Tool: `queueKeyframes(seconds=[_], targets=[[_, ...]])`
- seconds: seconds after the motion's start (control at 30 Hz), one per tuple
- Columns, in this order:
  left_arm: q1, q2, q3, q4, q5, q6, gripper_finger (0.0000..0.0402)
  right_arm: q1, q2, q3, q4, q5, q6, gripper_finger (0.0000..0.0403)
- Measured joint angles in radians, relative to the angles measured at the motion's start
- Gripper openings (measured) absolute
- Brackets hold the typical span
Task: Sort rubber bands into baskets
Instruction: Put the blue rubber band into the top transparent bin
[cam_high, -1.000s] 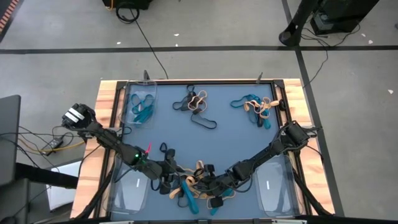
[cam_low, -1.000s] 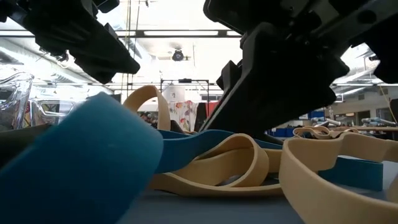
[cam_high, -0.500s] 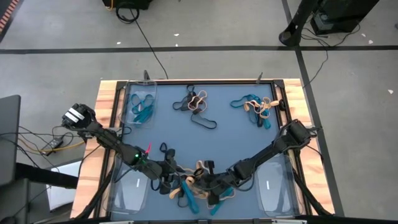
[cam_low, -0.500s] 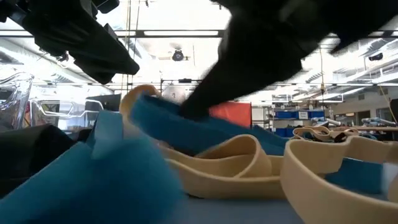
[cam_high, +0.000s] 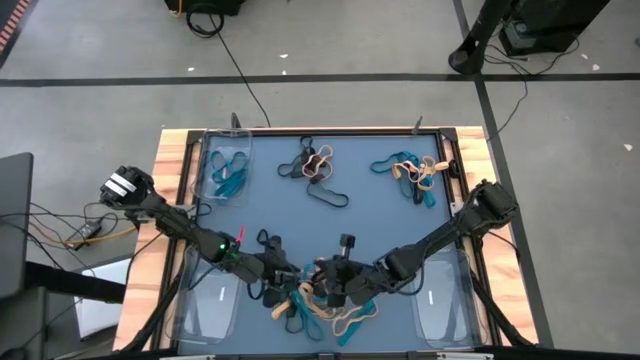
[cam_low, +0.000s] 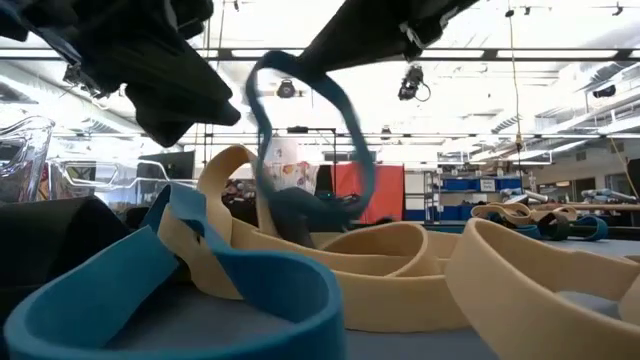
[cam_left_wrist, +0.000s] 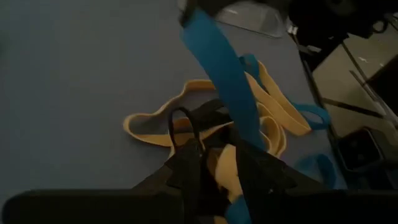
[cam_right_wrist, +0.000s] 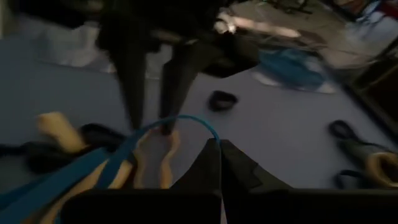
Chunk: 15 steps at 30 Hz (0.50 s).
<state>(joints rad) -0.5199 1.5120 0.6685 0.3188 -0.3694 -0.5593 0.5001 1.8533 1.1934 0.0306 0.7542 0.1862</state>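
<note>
A pile of teal-blue, tan and black rubber bands (cam_high: 312, 302) lies near the table's front edge. My right gripper (cam_high: 322, 274) is above it, shut on a teal-blue rubber band (cam_low: 305, 130) that hangs down as a loop. My left gripper (cam_left_wrist: 224, 163) stands open at the pile's left side, fingers slanting down, with a tan band (cam_left_wrist: 225, 167) between them. Clear baskets stand at the near left (cam_high: 205, 300), near right (cam_high: 440, 300) and far left (cam_high: 228, 160); the far left one holds teal bands. My right gripper pinches the teal-blue band at the top of its loop (cam_right_wrist: 210, 133) between its two fingertips. The fingers slant down from the table's right side. The band is drawn out long below them, and its lower end (cam_left_wrist: 247, 134) stays in the pile. My left gripper's fingertips (cam_right_wrist: 134, 123) hang above the pile; I cannot tell whether they touch a band.
Farther back lie a black and tan cluster (cam_high: 315, 163), a single black band (cam_high: 328, 196) and a teal and tan cluster (cam_high: 410, 172). Bare blue mat (cam_high: 270, 210) spreads between these and the near pile. A wooden frame (cam_high: 168, 175) rims the table.
My right gripper has shut on the teal-blue band in the pile, then risen and tipped up toward level. The band's top has come up with it and drawn out into a long loop, while its lower end stays in the pile.
</note>
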Motion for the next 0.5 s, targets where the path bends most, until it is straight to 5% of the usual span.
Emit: queueKeyframes(seconds=[0.27, 0.5], targets=[[0.057, 0.000, 0.000, 0.020, -0.042, -0.029, 0.0117, -0.042, -0.023, 0.000, -0.025, 0.004, -0.023, 0.0002], [0.069, 0.000, 0.000, 0.066, -0.049, -0.020, 0.0179, -0.064, -0.023, 0.000, -0.032, -0.003, -0.033, 0.0002]])
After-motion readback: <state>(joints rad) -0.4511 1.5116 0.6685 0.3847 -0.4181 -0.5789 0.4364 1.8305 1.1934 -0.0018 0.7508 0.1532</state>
